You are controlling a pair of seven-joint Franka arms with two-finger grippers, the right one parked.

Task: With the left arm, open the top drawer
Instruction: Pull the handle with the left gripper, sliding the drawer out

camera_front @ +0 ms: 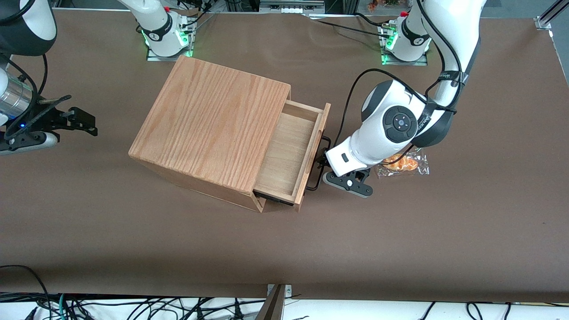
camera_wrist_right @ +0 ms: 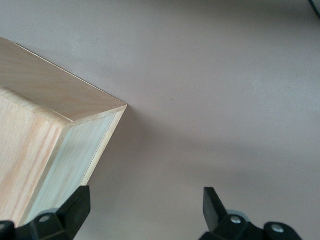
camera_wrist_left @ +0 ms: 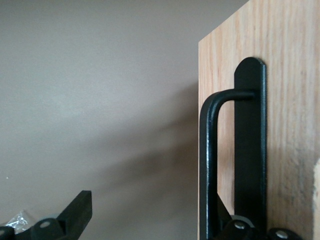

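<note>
Pale plywood top drawer [camera_front: 289, 153] pulled out, thin black wire handle [camera_front: 321, 162], tool [camera_front: 321, 165] fingers apart around it.

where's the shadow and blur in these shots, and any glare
Front view: even light, sharp, green glow at the arm bases; gripper at the top drawer handle. Left wrist view: handle casts a soft shadow on the table; close parts look soft. No strong glare.

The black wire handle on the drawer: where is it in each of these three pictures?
Front view: the handle runs along the pulled-out top drawer front, with the left arm's gripper at it.
Left wrist view: the handle stands off the drawer's wood front.
Right wrist view: not in it.
Shared landmark: the brown table.
</note>
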